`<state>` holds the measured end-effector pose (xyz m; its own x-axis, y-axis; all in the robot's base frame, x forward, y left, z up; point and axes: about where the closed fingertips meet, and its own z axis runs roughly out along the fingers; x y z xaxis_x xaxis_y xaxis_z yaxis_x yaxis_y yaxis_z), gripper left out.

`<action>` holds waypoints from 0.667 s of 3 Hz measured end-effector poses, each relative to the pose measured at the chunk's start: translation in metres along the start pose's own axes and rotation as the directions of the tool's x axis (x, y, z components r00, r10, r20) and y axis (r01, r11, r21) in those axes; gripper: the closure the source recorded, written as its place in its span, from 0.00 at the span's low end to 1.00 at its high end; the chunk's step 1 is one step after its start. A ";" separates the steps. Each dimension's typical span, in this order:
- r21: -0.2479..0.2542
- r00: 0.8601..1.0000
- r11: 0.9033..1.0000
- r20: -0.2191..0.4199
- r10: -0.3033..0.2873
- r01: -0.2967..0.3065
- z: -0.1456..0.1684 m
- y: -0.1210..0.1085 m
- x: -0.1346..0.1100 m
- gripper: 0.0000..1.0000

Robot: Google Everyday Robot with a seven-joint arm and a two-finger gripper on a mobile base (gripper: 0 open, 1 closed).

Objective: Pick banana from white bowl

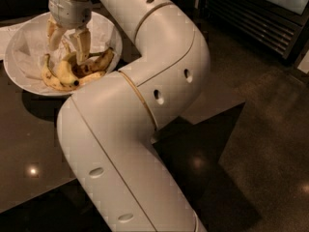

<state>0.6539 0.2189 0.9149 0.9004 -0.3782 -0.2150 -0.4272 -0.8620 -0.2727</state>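
table (34,139): dark glossy top, spreads out under the white bowl (17,76)
white bowl: sits directly on table
my gripper (66,52): inside white bowl, fingers apart

Dark polished floor (270,144), dark table (29,149).

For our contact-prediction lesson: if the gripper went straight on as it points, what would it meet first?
Probably the banana in the white bowl, just below the open jaws of the gripper, though depth is unclear.
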 end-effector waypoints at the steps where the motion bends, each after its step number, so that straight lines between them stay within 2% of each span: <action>1: -0.006 1.000 1.000 0.011 -0.007 0.007 0.004 -0.003 -0.004 0.42; 2: -0.013 1.000 1.000 0.022 -0.009 0.009 0.009 -0.004 -0.006 0.41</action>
<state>0.6491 0.2276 0.9091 0.9021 -0.3629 -0.2335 -0.4178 -0.8697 -0.2626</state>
